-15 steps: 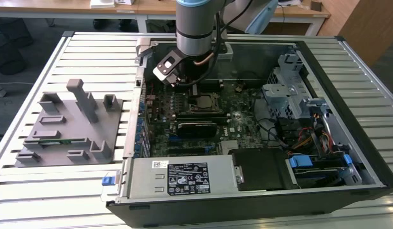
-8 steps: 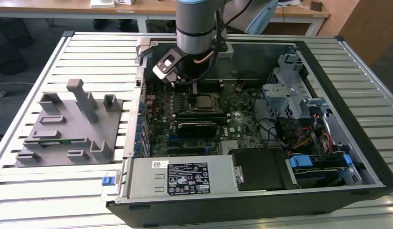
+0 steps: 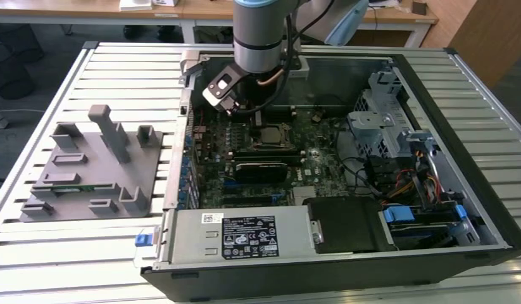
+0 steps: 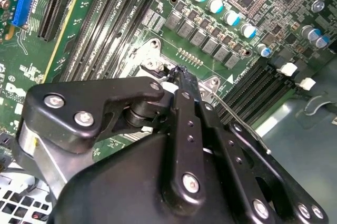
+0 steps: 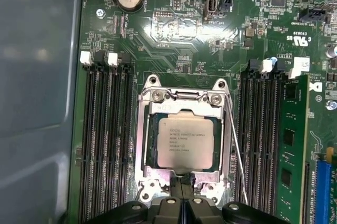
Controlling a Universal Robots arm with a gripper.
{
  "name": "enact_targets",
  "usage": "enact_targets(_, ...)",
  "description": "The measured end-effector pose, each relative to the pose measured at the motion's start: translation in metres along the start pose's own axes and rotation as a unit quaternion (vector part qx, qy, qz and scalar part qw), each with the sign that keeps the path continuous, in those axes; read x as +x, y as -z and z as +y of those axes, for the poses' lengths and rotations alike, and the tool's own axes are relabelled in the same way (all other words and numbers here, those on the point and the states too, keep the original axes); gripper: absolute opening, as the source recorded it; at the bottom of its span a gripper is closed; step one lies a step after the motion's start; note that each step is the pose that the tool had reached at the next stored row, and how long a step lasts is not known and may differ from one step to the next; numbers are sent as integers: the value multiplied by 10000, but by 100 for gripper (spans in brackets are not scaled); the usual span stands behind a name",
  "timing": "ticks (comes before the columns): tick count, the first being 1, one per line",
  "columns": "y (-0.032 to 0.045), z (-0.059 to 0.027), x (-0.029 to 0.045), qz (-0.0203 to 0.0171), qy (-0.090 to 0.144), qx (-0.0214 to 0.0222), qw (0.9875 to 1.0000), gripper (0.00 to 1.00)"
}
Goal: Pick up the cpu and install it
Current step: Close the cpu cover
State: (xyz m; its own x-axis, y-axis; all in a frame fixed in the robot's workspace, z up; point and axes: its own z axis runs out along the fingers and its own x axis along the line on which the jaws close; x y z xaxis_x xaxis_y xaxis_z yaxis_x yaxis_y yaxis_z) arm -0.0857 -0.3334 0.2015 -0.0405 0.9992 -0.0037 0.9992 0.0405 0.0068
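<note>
Inside the open black computer case (image 3: 488,209), the cpu (image 5: 186,142), a small flat square chip with a silver-grey metal top, lies flat in the middle of its socket. It sits level with an even margin on all sides, bordered by the bright silver metal socket frame (image 5: 146,145). A thin wire retention lever (image 5: 238,155) runs along one side of the frame. I cannot tell whether it is latched.

Just beside the frame's edge hangs the black gripper (image 5: 182,195). Its fingers are drawn together with no gap showing, and nothing is visible between them. In the second wrist view the fingertips (image 4: 182,76) are down at the frame's corner, touching it or very nearly so.

Rows of black memory slots (image 5: 105,145) flank the socket on both sides on the green motherboard (image 5: 174,29). A long green memory stick (image 5: 292,145) stands in an outer slot. Well apart, on the exterior view's left, a grey moulded parts fixture (image 3: 83,171) rests on the pale slatted table (image 3: 66,266).

The pick and placement look done, so the work seems to be at the seating or securing stage. Whatever follows calls for light, straight contact at the frame, without nudging the chip or snagging the wire lever.
</note>
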Motion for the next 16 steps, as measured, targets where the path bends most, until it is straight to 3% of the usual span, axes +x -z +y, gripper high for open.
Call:
enact_targets(4,-24,-1,-1,-2,0,2,10000,11)
enact_targets(9,-20,0,1,22,0,-3,10000,11)
enact_targets(16,16,0,0,29,0,-1,10000,11)
